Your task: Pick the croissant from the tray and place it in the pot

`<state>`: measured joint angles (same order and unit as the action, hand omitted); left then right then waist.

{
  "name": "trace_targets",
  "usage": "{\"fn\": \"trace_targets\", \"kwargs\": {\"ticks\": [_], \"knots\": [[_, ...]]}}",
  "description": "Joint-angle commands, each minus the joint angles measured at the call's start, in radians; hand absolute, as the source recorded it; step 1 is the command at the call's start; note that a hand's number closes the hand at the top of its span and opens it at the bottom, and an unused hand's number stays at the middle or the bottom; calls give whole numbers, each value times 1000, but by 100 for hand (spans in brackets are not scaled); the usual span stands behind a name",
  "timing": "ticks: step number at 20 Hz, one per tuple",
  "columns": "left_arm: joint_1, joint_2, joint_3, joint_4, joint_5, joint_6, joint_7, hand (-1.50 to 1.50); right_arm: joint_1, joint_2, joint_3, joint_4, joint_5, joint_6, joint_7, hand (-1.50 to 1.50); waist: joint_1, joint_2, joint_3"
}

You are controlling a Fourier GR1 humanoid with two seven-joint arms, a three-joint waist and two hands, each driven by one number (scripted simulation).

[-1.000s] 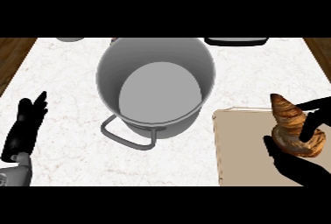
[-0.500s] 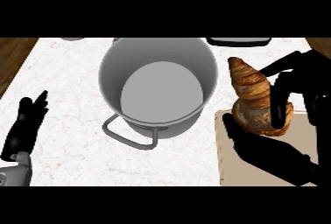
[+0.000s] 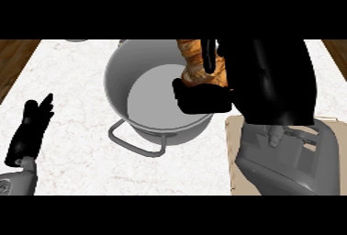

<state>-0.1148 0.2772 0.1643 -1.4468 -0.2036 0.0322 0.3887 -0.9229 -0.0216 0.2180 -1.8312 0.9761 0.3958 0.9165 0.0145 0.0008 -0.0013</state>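
A golden-brown croissant (image 3: pixel 197 66) hangs over the right side of the grey pot (image 3: pixel 129 78), above its rim. My right hand (image 3: pixel 271 78) is shut on it, thumb and fingers curled round its lower end, hiding part of it. The pot stands in the middle of the white marble counter, its loop handle (image 3: pixel 136 144) pointing toward me. The beige tray (image 3: pixel 236 151) lies at the right, mostly hidden under my grey right forearm (image 3: pixel 291 160). My left hand (image 3: pixel 30 131) rests open at the left edge, fingers up.
The marble counter (image 3: pixel 68 82) stretches left of the pot, with wooden floor (image 3: pixel 13 55) beyond its left edge. A small object (image 3: pixel 78 41) peeks in at the counter's far edge.
My right hand has carried the croissant up and to the left, from above the tray to over the pot's right side. The left hand has not moved.
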Motion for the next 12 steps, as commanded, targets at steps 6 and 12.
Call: {"fn": "trace_targets", "kwargs": {"ticks": [6, 12], "knots": [[-51, -21, -1, 53, -21, 26, -7, 0, -134, 21, 38, 416, -126, -192, 5, 150, 7, 4, 0], [-47, -35, -29, 39, -56, 40, 2, 0, -53, 21, 72, 566, -266, -357, 6, -150, 8, 5, 1]]}}
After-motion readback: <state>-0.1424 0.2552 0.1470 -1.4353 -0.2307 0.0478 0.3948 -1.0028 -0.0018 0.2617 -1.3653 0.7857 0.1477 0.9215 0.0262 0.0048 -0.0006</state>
